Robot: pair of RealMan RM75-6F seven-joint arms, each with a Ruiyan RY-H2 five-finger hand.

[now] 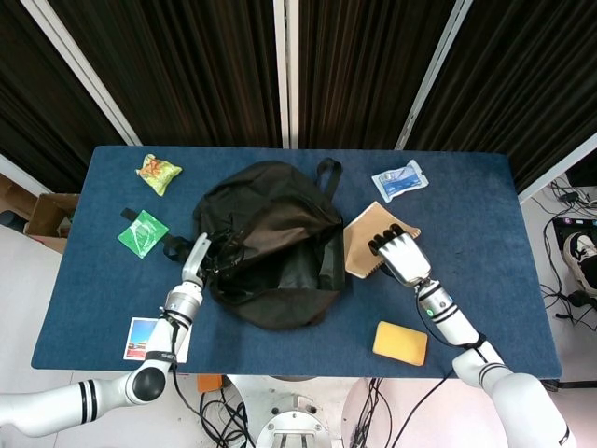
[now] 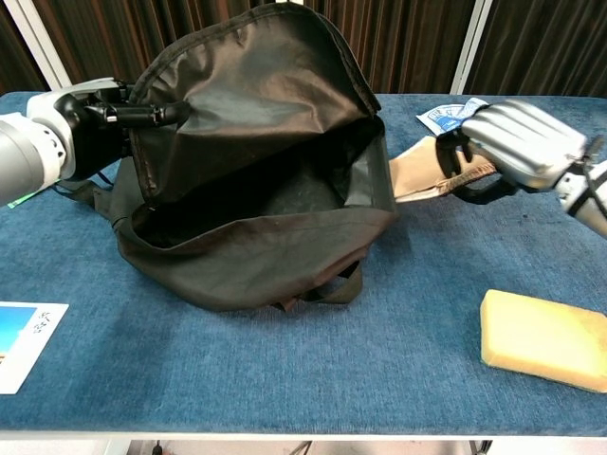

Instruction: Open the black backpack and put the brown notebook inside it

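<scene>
right hand (image 2: pixel 517 142) grips brown notebook (image 2: pixel 422 172) | left hand (image 2: pixel 81 128) holds black backpack (image 2: pixel 256 190) agape

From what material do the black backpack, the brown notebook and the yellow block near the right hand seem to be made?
Black backpack: thin synthetic fabric, probably nylon; it creases and has a slight sheen.
Brown notebook: matte kraft-like card cover, seemingly, with a spiral-bound edge.
Yellow block: likely sponge or foam; matte, porous-looking surface, soft rounded edges.
</scene>
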